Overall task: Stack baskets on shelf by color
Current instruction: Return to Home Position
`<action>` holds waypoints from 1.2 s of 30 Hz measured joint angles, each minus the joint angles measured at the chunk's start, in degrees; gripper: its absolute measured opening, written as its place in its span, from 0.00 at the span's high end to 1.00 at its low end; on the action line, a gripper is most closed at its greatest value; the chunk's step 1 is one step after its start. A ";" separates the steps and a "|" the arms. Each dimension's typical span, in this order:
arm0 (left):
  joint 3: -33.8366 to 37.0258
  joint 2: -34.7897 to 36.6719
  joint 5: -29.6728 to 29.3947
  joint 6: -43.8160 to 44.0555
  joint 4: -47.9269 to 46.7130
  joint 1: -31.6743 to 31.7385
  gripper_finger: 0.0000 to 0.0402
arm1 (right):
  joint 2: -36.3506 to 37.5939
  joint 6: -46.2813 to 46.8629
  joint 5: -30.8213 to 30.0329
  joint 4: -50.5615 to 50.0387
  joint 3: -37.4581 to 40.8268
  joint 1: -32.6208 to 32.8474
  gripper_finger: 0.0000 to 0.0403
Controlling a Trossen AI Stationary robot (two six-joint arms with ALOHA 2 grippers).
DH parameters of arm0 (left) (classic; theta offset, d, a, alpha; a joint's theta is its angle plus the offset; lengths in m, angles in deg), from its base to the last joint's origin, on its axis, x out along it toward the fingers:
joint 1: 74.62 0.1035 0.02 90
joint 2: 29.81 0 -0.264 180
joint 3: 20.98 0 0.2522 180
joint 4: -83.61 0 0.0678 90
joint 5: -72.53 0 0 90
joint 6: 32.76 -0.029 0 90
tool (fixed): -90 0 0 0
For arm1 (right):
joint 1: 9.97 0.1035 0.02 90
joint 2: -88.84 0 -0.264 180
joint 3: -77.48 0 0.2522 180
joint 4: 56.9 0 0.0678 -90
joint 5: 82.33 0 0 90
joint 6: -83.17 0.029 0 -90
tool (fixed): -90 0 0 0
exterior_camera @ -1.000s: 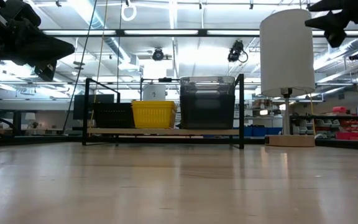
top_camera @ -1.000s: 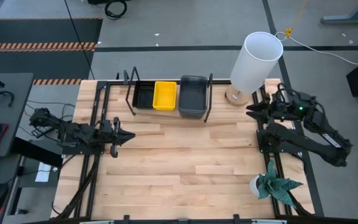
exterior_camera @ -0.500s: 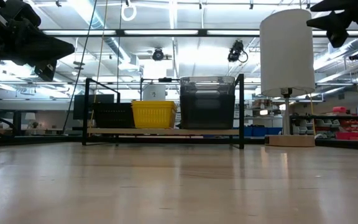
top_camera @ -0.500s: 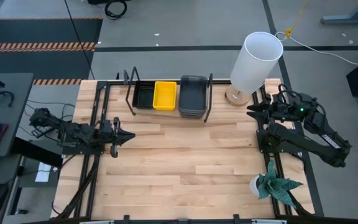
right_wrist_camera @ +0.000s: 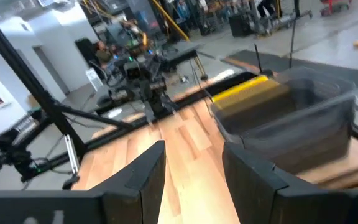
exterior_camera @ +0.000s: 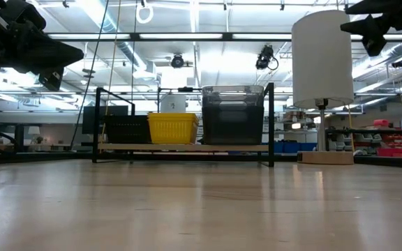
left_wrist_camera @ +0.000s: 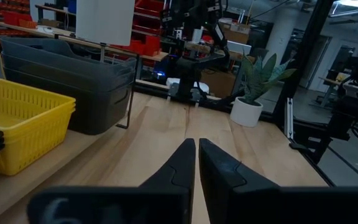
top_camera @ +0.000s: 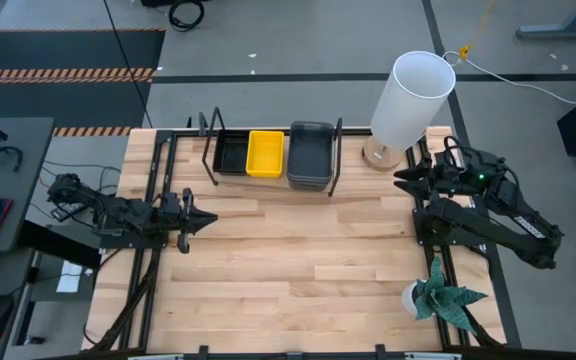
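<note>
The middle of the counter (top_camera: 298,265) lies bare from side to side, so a tool could sweep across it freely. Along the far edge the shelf (exterior_camera: 187,147) is packed. A black basket (top_camera: 232,156), a yellow basket (top_camera: 265,152) and a taller dark grey stack of baskets (top_camera: 310,155) sit touching, boxed in by 2 wire end frames. The only way in is from above or the front. A tall white lamp (top_camera: 413,98) stands right of the shelf, crowding the right tool (top_camera: 399,176). A potted plant (top_camera: 440,298) blocks the near right corner. The left tool (top_camera: 211,219) hangs at the left edge.
</note>
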 joint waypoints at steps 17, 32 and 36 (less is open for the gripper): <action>0.00 0.01 0.02 -0.01 0.00 0.01 0.94 | 0.02 -1.15 0.98 3.16 1.67 -0.02 0.59; 0.00 0.01 0.26 0.00 0.07 0.01 0.93 | 5.77 5.24 1.12 25.38 15.08 0.68 0.59; -0.02 0.00 0.24 -0.01 -0.10 0.01 0.94 | 5.85 5.80 0.37 29.43 19.28 0.66 0.60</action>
